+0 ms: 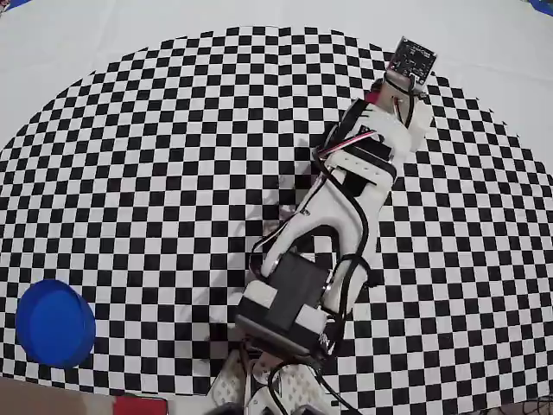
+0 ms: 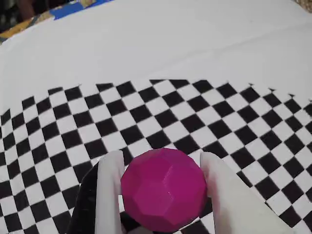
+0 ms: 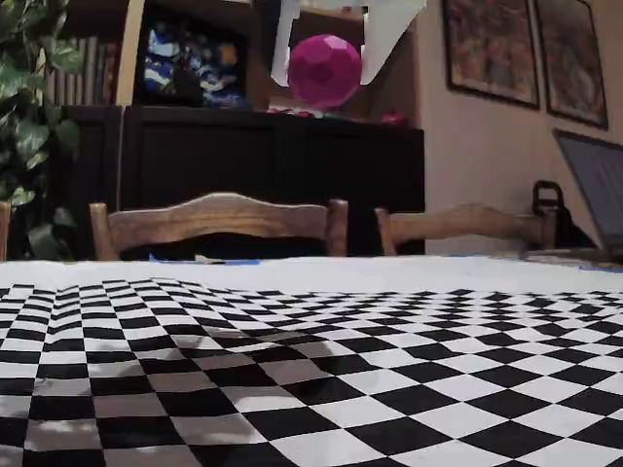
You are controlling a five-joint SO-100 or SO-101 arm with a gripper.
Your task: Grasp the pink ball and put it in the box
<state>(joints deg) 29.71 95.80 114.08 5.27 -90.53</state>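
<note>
Fingers (image 2: 108,195) pinch the ball (image 2: 163,189) on both sides, lifted clear of the cloth (image 3: 389,389) so I can carry it to the box (image 1: 54,322).

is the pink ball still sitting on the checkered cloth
No, the fixed view shows the pink ball held between the gripper fingers, well above the checkered cloth.
</note>
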